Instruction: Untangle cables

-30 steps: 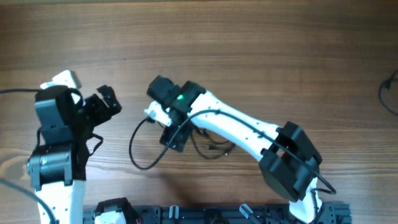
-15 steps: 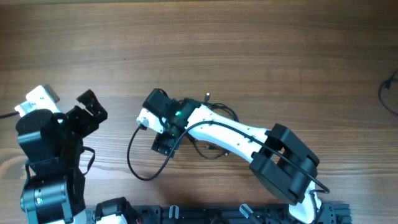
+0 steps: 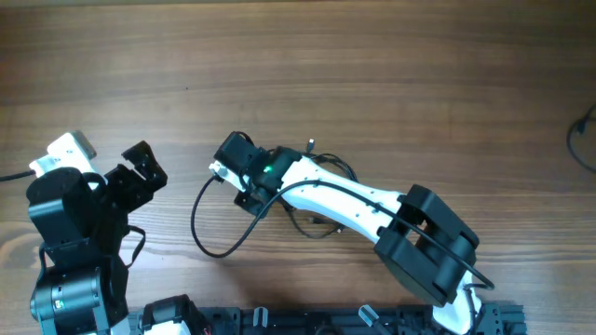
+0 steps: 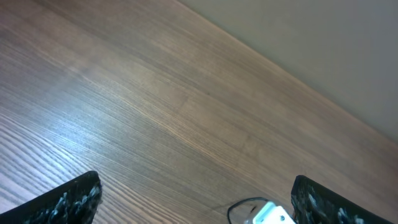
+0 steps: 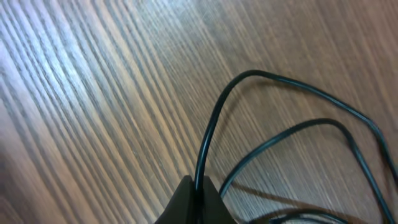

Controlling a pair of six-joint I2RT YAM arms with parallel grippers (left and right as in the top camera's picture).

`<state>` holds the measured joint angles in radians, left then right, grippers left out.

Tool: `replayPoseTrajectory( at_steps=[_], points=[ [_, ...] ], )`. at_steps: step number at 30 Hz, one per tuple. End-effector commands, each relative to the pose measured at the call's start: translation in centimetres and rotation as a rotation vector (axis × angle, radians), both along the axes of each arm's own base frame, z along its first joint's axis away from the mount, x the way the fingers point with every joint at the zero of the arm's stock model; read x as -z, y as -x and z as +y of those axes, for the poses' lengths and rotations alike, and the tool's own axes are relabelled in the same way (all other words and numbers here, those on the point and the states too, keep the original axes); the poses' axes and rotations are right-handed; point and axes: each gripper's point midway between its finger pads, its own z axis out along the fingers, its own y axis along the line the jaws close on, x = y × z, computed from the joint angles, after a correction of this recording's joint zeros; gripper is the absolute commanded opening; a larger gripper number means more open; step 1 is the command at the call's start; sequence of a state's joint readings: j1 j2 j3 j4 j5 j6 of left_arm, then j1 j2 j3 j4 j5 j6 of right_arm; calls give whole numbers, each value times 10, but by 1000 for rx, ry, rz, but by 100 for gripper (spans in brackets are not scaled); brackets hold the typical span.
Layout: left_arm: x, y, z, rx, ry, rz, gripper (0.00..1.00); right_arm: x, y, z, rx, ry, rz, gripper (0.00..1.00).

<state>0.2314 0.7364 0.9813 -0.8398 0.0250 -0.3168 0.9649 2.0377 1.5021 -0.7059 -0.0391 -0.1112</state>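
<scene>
At the left of the overhead view, the black two-finger left gripper (image 3: 142, 170), carried on a black-and-white arm, is held over the brown wood-grain tabletop (image 3: 391, 56). Its jaws are spread wide and nothing is gripped. In the left wrist view the two black fingertips (image 4: 68, 199) are seen far apart at the bottom corners, with mostly bare wood between them. A small white part (image 4: 268, 215) with a thin dark curl just beside it is seen at the bottom edge of that view.

Just right of the left arm, a large open loop (image 3: 194, 221) of the thin, dark-green flexible cable (image 5: 206, 138) is laid flat on the wood. The upper end of the loop is led to the black right gripper (image 3: 223, 171), which is pointed leftward near the middle of the table. This gripper is clenched on the cable. In the right wrist view the strand is seen running straight down into the closed black fingertips (image 5: 193, 202), while a second strand (image 5: 298, 127) is curved across the wood beside it.

Further right, a small tangle (image 3: 324, 224) of thin dark strands is partly hidden under the white forearm (image 3: 345, 191) of the right arm. How these strands cross cannot be told. A black rail (image 3: 307, 321) is seen along the near edge.
</scene>
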Motion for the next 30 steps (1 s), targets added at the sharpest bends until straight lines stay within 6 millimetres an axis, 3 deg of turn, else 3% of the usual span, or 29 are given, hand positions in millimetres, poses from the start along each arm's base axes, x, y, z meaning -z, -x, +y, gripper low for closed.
replayPoseTrajectory(
  at_steps=[1,4,6,7,12,16,17,20,23,26,30],
  points=[
    [-5,1,-1,1,8,-13,100,-86,-20,7,68,-144,-112,4],
    [-4,2,-1,1,10,-5,100,-157,-27,2,86,-260,-198,4],
    [-1,4,-2,1,13,8,100,-232,-37,-14,130,-377,-326,4],
    [1,5,-2,1,15,17,100,-254,-39,-21,147,-412,-369,4],
    [19,11,-7,17,49,103,100,-417,-35,-96,277,-702,-664,4],
    [30,3,-42,224,142,141,100,-519,-10,-160,357,-955,-875,4],
    [31,1,-54,309,162,144,100,-537,-2,-173,367,-1000,-919,4],
    [32,-2,-97,621,202,133,99,-573,22,-203,380,-1101,-1011,4],
    [34,1,-136,902,239,112,99,-588,39,-218,379,-1149,-1048,4],
    [31,9,-177,1201,280,43,100,-584,41,-219,377,-1135,-1034,4],
    [30,15,-217,1450,331,-31,100,-569,34,-213,388,-1095,-984,4]
  ],
)
